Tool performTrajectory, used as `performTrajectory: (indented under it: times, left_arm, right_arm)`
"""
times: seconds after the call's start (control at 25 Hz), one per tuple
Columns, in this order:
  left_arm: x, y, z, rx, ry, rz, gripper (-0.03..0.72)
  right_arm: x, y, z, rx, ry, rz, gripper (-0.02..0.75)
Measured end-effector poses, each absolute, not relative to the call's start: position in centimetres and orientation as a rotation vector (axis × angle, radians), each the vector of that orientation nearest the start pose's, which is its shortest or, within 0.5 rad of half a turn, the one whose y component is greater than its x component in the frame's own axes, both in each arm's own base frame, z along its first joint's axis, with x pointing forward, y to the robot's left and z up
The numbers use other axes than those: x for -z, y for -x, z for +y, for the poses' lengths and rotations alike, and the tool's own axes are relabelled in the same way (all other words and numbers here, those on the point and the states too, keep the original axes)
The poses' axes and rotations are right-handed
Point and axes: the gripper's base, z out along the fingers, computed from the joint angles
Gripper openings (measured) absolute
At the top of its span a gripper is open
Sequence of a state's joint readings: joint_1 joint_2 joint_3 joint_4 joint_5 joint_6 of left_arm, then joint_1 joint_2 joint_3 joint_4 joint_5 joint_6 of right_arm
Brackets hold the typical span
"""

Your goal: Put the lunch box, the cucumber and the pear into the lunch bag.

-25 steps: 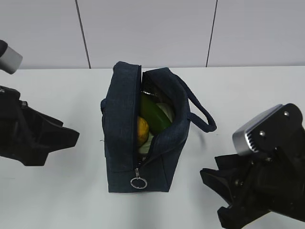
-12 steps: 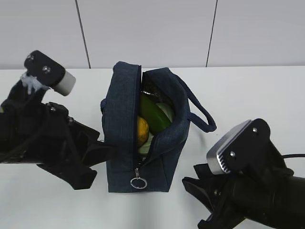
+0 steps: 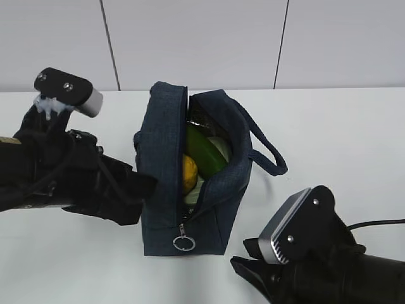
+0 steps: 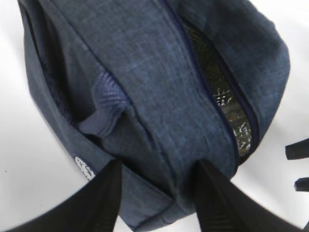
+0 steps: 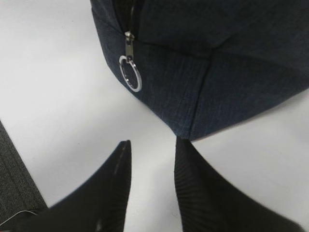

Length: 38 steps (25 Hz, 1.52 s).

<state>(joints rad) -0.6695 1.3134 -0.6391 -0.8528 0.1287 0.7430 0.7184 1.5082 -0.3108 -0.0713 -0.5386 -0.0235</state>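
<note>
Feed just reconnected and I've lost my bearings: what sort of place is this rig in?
Probably a lab or test bench: a bare white table, plain grey panelled wall, and only the bag set out.

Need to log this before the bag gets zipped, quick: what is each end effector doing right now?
Left end effector: open, fingers straddling the left edge of the lunch bag; a grip cannot be told.
Right end effector: open, holding nothing, short of the zipper ring.

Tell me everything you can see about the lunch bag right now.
The lunch bag is a boxy, dark navy fabric bag standing upright on the white table. Its top zipper is open, the silver ring pull hanging at the near end, and silvery lining shows inside. A strap handle loops out to the right. Inside lie the cucumber, the pear and something pale green. The left gripper straddles its left edge.
</note>
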Motion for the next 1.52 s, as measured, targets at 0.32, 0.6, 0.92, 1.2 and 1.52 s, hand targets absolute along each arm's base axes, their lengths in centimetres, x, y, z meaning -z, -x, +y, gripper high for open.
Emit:
performTrajectory:
  times: [0.32,0.6,0.92,1.2,1.52]
  left_arm:
    - [-21.8,-20.1,-16.9,0.510,-0.664,2.229,0.258]
    - [-21.8,-20.1,-16.9,0.515,-0.652,2.230,0.048]
    - [-21.8,-20.1,-16.9,0.520,-0.645,2.233,0.007]
    - [-22.6,-19.6,-16.8,0.551,-0.657,2.216,0.006]
    - [-22.8,-19.3,-16.8,0.568,-0.670,2.219,0.006]
  right_arm:
    - [-13.6,-17.1,15.6,-0.416,0.893,1.972,0.252]
    - [-13.9,-17.2,15.9,-0.434,0.910,1.919,0.251]
    - [-13.1,-17.0,16.7,-0.478,1.017,1.842,0.252]
    - [-11.3,-18.2,17.8,-0.485,1.026,1.871,0.253]
    - [-10.8,-19.7,18.8,-0.474,0.970,1.888,0.253]
